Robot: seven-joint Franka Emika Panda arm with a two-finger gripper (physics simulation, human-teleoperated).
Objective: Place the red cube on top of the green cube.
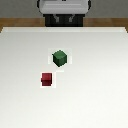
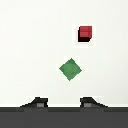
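The red cube (image 1: 46, 79) sits on the white table, nearer the front edge and toward the exterior view's left of the green cube (image 1: 59, 58). The two cubes stand apart, with a small gap between them. The green cube is turned so one corner faces forward. In the wrist view the green cube (image 2: 70, 69) and the red cube (image 2: 85, 33) both lie below my gripper (image 2: 64, 103). The two dark fingertips (image 2: 37, 102) stand wide apart with nothing between them. The gripper is high above the table and does not show in the exterior view.
The white table (image 1: 100, 90) fills most of the exterior view. The robot's base (image 1: 64, 10) stands at the far edge, with a strip of wooden floor (image 1: 15, 22) behind it.
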